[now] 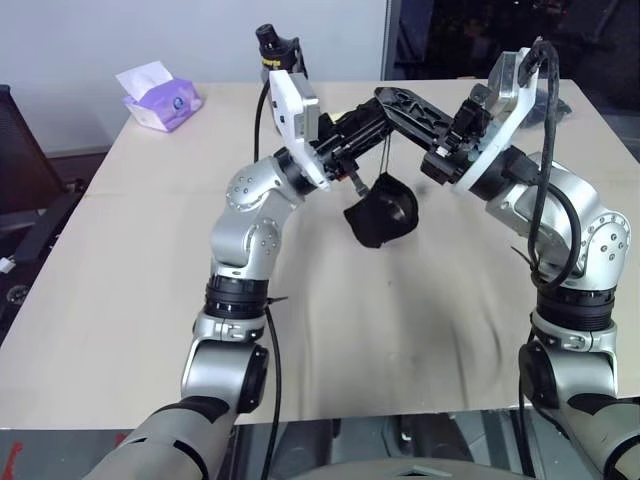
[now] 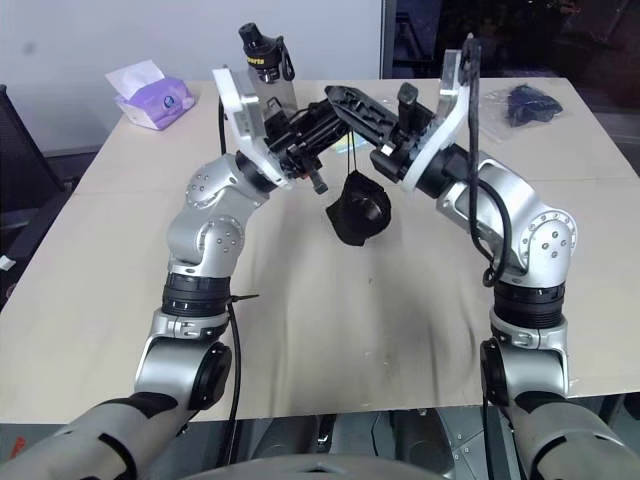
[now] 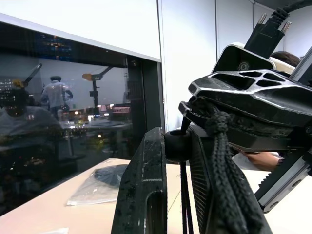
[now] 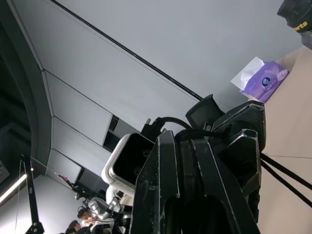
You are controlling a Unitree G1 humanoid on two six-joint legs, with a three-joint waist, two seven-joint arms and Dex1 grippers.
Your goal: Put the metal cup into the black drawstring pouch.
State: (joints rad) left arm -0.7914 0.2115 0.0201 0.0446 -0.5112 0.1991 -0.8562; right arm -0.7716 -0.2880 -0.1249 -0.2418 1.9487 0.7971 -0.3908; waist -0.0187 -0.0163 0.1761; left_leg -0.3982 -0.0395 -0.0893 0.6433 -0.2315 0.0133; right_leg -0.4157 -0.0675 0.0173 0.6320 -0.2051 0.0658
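Head view: I see the small black fabric drawstring pouch point(image 1: 383, 212) hanging by its thin black cords point(image 1: 384, 160) above mid-bench point(image 1: 120, 300). Left jaws point(image 1: 372, 118) and right jaws point(image 1: 432, 128) meet over it.

Left wrist view: left jaws nearly closed, pinching a cord point(image 3: 183, 195).

Right wrist view: right jaws point(image 4: 178, 161) closed on cords point(image 4: 285, 178). Metal cup: I can't tell.

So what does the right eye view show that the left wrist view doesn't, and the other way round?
Right eye view: the black drawstring pouch hanging above the table, a purple tissue pack and a capped bottle at the far edge. Left wrist view: a dark window with reflections, and a close look at the cord toggle between the left fingers. Both: the pouch's thin cords and the clear plastic bag.
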